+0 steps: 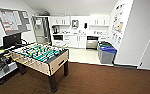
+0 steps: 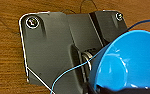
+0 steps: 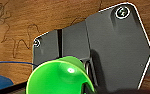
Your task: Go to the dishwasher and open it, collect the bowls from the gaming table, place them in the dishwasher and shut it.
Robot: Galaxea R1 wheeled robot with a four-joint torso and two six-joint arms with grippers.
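Note:
A blue bowl hangs over a dark plate in the left wrist view, and my left gripper is shut on its rim at the picture's lower edge. A green bowl is held the same way in the right wrist view, with my right gripper shut on it. The stainless-steel dishwasher stands far ahead in the white kitchen run at the back of the room. It is too small to tell how its door stands. The gaming table is close on the left.
A foosball table stands close on the left, with a cluttered dark desk beyond it. Grey bins with blue lids line the right wall by the kitchen. Brown carpet leads ahead to the light kitchen floor.

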